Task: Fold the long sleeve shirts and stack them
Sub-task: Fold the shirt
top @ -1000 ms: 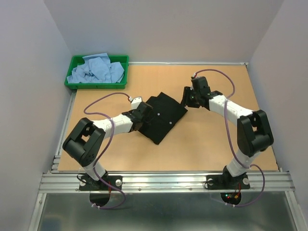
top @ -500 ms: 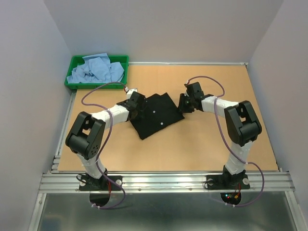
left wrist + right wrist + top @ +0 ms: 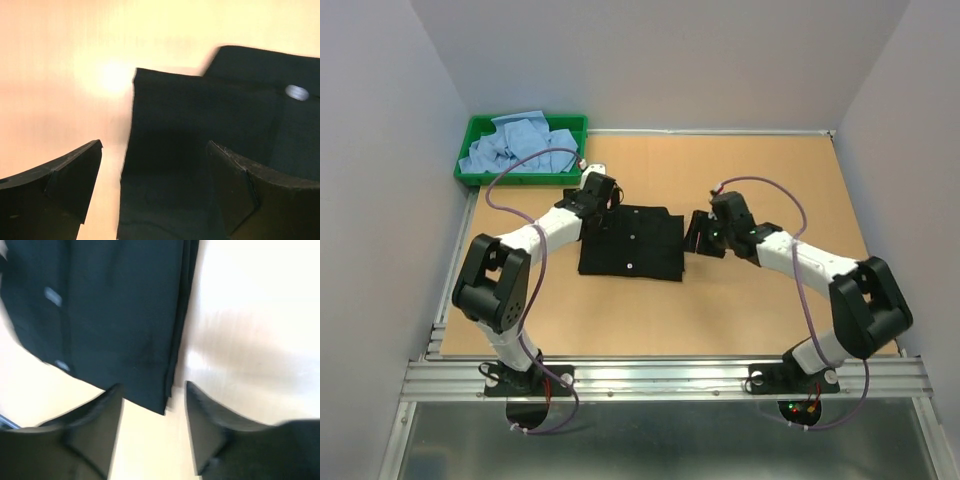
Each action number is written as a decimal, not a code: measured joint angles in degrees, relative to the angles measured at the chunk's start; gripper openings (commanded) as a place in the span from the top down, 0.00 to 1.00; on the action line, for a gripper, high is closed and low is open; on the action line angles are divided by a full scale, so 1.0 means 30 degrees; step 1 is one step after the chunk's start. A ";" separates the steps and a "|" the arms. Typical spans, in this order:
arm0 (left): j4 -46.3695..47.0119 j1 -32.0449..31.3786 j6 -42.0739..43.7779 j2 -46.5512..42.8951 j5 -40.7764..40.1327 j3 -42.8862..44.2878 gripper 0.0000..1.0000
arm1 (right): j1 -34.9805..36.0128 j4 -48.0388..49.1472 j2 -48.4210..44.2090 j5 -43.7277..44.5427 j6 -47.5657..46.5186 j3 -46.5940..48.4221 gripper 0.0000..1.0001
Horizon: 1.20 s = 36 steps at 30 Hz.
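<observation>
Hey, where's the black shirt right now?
In the top view the black shirt lies folded flat mid-table, between the left end effector by its far-left corner and the right end effector at its right edge.

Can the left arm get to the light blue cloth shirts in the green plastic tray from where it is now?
Probably yes: the left gripper stands open, close to the green tray, and nothing lies between them.
</observation>
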 measured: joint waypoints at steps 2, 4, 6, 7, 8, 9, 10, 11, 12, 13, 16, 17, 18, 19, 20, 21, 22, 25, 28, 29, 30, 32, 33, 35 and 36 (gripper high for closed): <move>0.0117 -0.0714 0.0619 -0.1166 -0.0262 -0.0248 0.02 | -0.0882 -0.0073 -0.1770 0.0379 -0.0117 0.0000 0.21; 0.0459 -0.2069 0.1443 -0.2419 -0.0729 -0.0437 0.02 | -0.1778 -0.0313 -0.2885 0.0663 -0.0321 0.0007 0.08; 0.0933 -0.4000 0.2324 -0.3417 -0.1158 -0.0568 0.02 | -0.2907 -0.0940 -0.4087 0.1239 -0.0678 0.0015 0.03; 0.1260 -0.5224 0.2667 -0.3796 -0.1231 -0.0678 0.02 | -0.3169 -0.1137 -0.4291 0.1406 -0.0801 0.0015 0.02; 0.1406 -0.5894 0.2922 -0.3920 -0.1290 -0.0750 0.02 | -0.3585 -0.1515 -0.4677 0.1807 -0.0969 0.0015 0.01; 0.1698 -0.7133 0.3381 -0.3985 -0.1333 -0.0882 0.02 | -0.3847 -0.1851 -0.4962 0.2040 -0.1071 0.0015 0.01; 0.1770 -0.7730 0.3534 -0.3942 -0.1443 -0.0947 0.02 | -0.4073 -0.2259 -0.5260 0.2317 -0.1275 0.0015 0.01; 0.1821 -0.8692 0.3854 -0.3752 -0.1625 -0.1049 0.02 | -0.4182 -0.2506 -0.5457 0.2521 -0.1384 0.0015 0.01; 0.1880 -0.9530 0.4204 -0.3424 -0.1909 -0.1064 0.02 | -0.4306 -0.2834 -0.5712 0.2783 -0.1515 0.0015 0.00; 0.1989 -1.0134 0.4481 -0.3038 -0.2149 -0.1064 0.02 | -0.4371 -0.3155 -0.5960 0.2994 -0.1588 0.0015 0.00; 0.2127 -1.2233 0.5705 -0.1137 -0.2951 -0.1056 0.04 | -0.4561 -0.3781 -0.6725 0.3512 -0.1785 0.0015 0.00; 0.2120 -1.2655 0.5960 -0.0590 -0.3075 -0.1056 0.05 | -0.4568 -0.3869 -0.6885 0.3614 -0.1814 0.0015 0.00; 0.2084 -1.3165 0.6411 0.0131 -0.3264 -0.1056 0.06 | -0.4590 -0.4000 -0.7125 0.3759 -0.1851 0.0015 0.00; 0.2084 -1.3435 0.6615 0.0597 -0.3344 -0.1056 0.07 | -0.4634 -0.4109 -0.7293 0.3840 -0.1858 0.0015 0.00; 0.2033 -1.3631 0.6972 0.1093 -0.3475 -0.1056 0.08 | -0.4663 -0.4189 -0.7468 0.3949 -0.1872 0.0007 0.00; 0.2004 -1.3755 0.7227 0.1508 -0.3599 -0.1056 0.08 | -0.4699 -0.4262 -0.7592 0.4044 -0.1872 0.0007 0.00; 0.1989 -1.3806 0.7453 0.1872 -0.3708 -0.1049 0.09 | -0.4758 -0.4306 -0.7715 0.4116 -0.1872 0.0000 0.00; 0.2062 -1.3814 0.8116 0.2288 -0.4182 -0.0925 0.12 | -0.4816 -0.4437 -0.7934 0.4320 -0.1880 0.0000 0.00; 0.2259 -1.3799 0.8539 0.2565 -0.4794 -0.0699 0.15 | -0.4838 -0.4546 -0.8167 0.4393 -0.1916 -0.0051 0.00; 0.2339 -1.3792 0.8612 0.2710 -0.5005 -0.0634 0.18 | -0.4867 -0.4590 -0.8320 0.4401 -0.1923 -0.0138 0.00; 0.2455 -1.3792 0.8699 0.2980 -0.5246 -0.0532 0.20 | -0.4896 -0.4619 -0.8371 0.4408 -0.1923 -0.0189 0.00; 0.2674 -1.3799 0.8874 0.3453 -0.5770 -0.0240 0.28 | -0.4940 -0.4692 -0.8437 0.4466 -0.1923 -0.0240 0.00; 0.2783 -1.3799 0.8961 0.3665 -0.5960 -0.0080 0.30 | -0.4940 -0.4692 -0.8437 0.4466 -0.1923 -0.0255 0.00; 0.3002 -1.3814 0.9085 0.4022 -0.6258 0.0102 0.40 | -0.4947 -0.4677 -0.8451 0.4466 -0.1923 -0.0328 0.00; 0.3133 -1.3814 0.9085 0.4197 -0.6353 0.0175 0.43 | -0.4947 -0.4699 -0.8459 0.4466 -0.1916 -0.0393 0.00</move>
